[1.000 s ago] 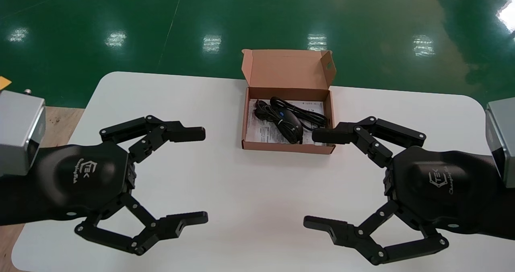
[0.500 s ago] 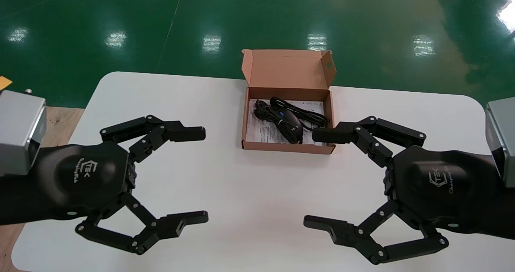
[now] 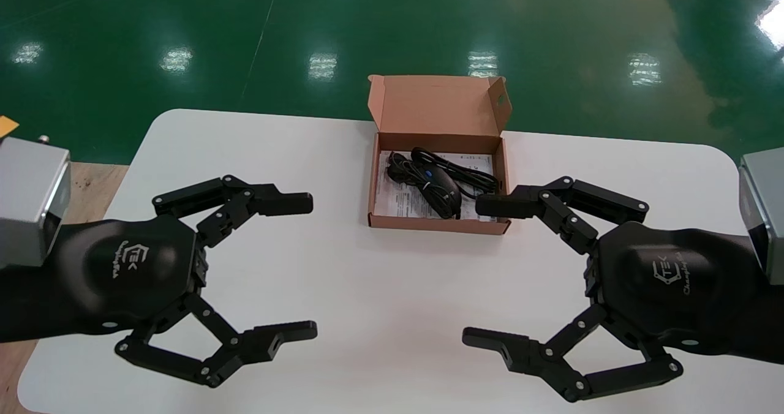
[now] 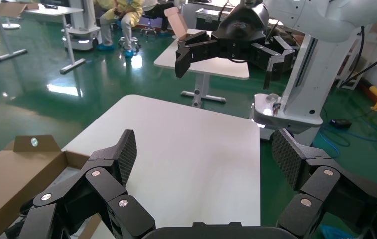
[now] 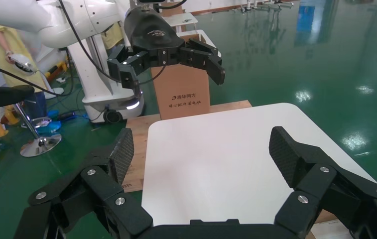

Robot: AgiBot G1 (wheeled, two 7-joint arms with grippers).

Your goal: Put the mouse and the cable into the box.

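**Mouse and cable lie in the open box; both grippers wide and empty**

In the head view, a small brown cardboard box (image 3: 438,224) sits at the upper centre of the frame on a white table (image 3: 367,279). Its lid (image 3: 438,105) stands open along the far edge. A black wired mouse (image 3: 442,190) lies inside on a printed leaflet (image 3: 398,204). Its cable (image 3: 401,168) is bunched loosely beside it, all within the walls, so the packing looks done.

The left gripper (image 3: 309,266) hovers at the lower left and the right gripper (image 3: 471,272) at the lower right, facing each other across bare table. Each has its fingers spread wide and holds nothing. One fingertip of the right gripper overlaps the box's near right corner in the picture; it does not touch the cardboard. The mirrored, hands-off stance reads as a resting pose, leaving the box unobstructed.
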